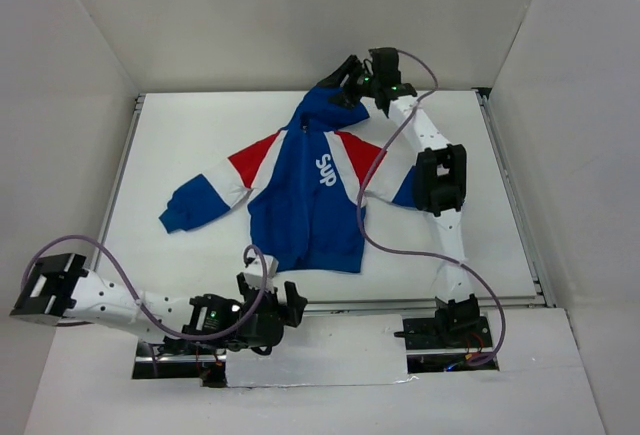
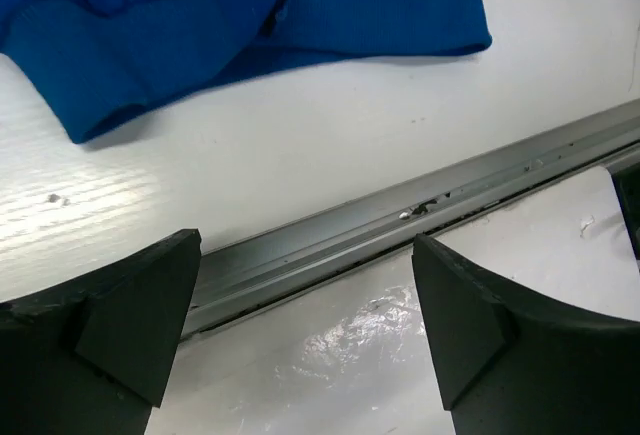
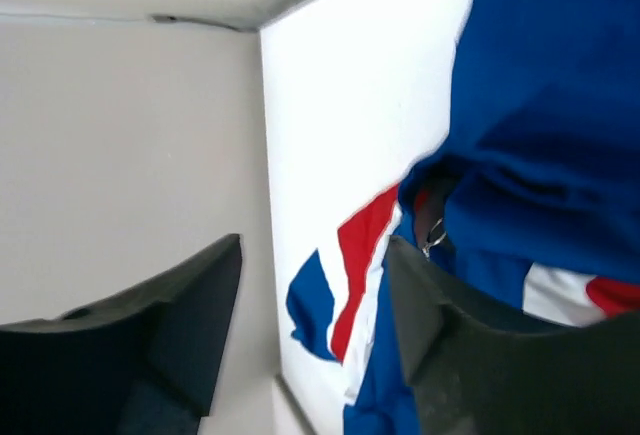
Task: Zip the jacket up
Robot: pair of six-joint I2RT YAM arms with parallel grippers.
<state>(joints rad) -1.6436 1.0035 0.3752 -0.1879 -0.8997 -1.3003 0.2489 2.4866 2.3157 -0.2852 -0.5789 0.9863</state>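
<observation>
The jacket [image 1: 305, 205] lies flat on the white table, hood toward the far wall, royal blue with red and white sleeve bands and white "Sup" lettering. My right gripper [image 1: 347, 77] hovers at the hood's far edge, opening to let it go. In the right wrist view its jaws [image 3: 315, 245] stand wide apart, with the blue hood [image 3: 560, 105] just past them. A small metal zipper pull [image 3: 433, 240] shows by the collar. My left gripper [image 1: 272, 292] is open and empty just in front of the hem. The left wrist view [image 2: 305, 240] shows the blue hem [image 2: 150, 15] beyond the fingers.
A metal rail [image 2: 400, 220] runs along the table's near edge, right under the left fingers. White walls [image 1: 90, 35] enclose the table on the left, back and right. The right arm's cable [image 1: 375, 235] crosses the jacket's right sleeve.
</observation>
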